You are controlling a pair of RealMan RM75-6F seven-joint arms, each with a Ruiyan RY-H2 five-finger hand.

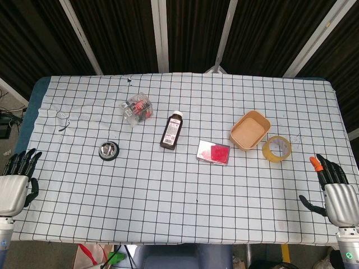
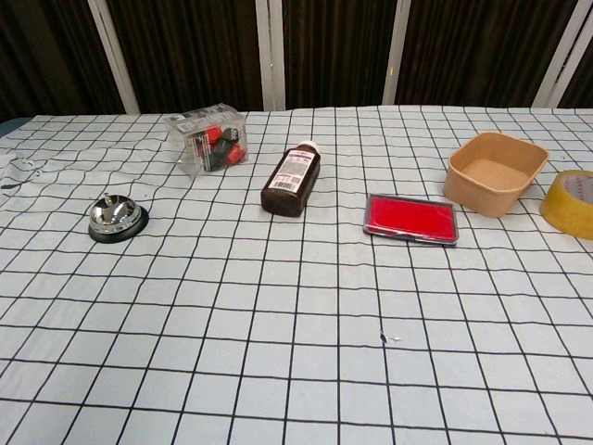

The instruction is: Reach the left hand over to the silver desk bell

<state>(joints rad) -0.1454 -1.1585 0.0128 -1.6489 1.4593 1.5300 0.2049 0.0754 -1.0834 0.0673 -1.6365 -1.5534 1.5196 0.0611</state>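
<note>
**A:** Left hand [image 1: 14,188] parked way off at the table's near-left edge, well apart from the silver desk bell [image 1: 109,150]. Fingers straight and spread, holding nothing. Only visible from the head camera; nowhere in the chest view. Looks like the reach is over, hand pulled back from the bell.

**B:** Agreed. Right hand [image 1: 335,193]?

**A:** Idle at the near-right edge, far from the bell. Fingers apart, nothing held either. Not part of this one, probably.

**B:** And the bell itself?

**A:** Sitting upright on the checked tablecloth [image 1: 168,190], dome up, little button [image 2: 112,198] pointing straight at the ceiling. Round thing, so no real long axis across the table; only axis worth mentioning is the vertical one through the button. Black base flat on the cloth.

**B:** Neighbours?

**A:** Clear plastic box [image 1: 137,108] behind the bell and a bit to its right, brown bottle [image 1: 173,130] further right of the bell. Neither touching it. Plenty of open cloth on the bell's near-left side, which is the side the hand would come from.

**B:** So next move?

**A:** If it reaches again: swing forward and rightward toward the bell, palm down, ending above the dome. Approach lane looks free, so nothing to dodge. Main worry would be coming in low and shoving the base sideways instead of ending up over the button.
</note>
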